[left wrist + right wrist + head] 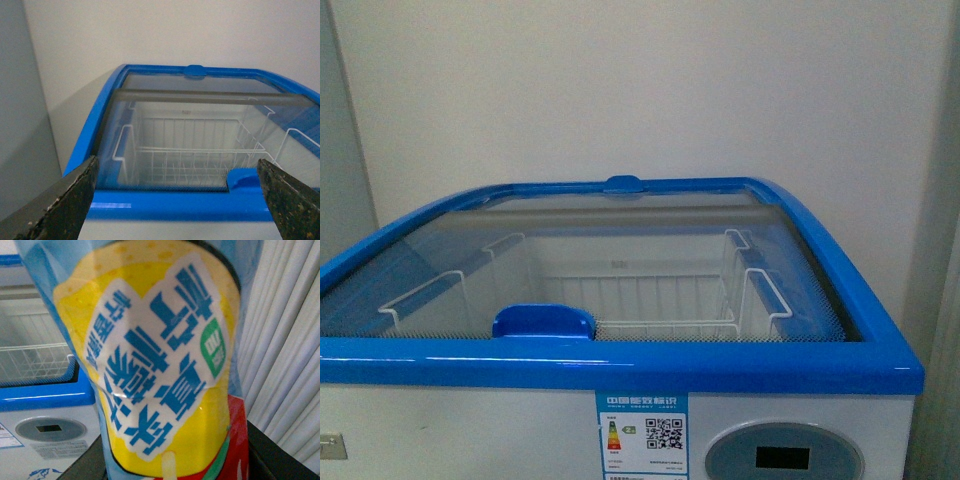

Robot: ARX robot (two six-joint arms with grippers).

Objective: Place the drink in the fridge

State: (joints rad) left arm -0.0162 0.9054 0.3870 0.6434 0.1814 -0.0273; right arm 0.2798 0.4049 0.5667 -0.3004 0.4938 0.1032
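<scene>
The drink fills the right wrist view: a plastic packet with a yellow, blue and white printed label and a red base. My right gripper is shut on it, its dark fingers showing at both sides. The fridge is a white chest cooler with a blue rim right in front of me. Its glass lid reaches the front rim, with a blue handle on it. My left gripper hangs open in front of the fridge. Neither arm shows in the front view.
White wire baskets lie under the glass. A plain wall stands close behind the fridge and a grey surface to its left. A ribbed white panel rises at the right. The front face carries a label and a display.
</scene>
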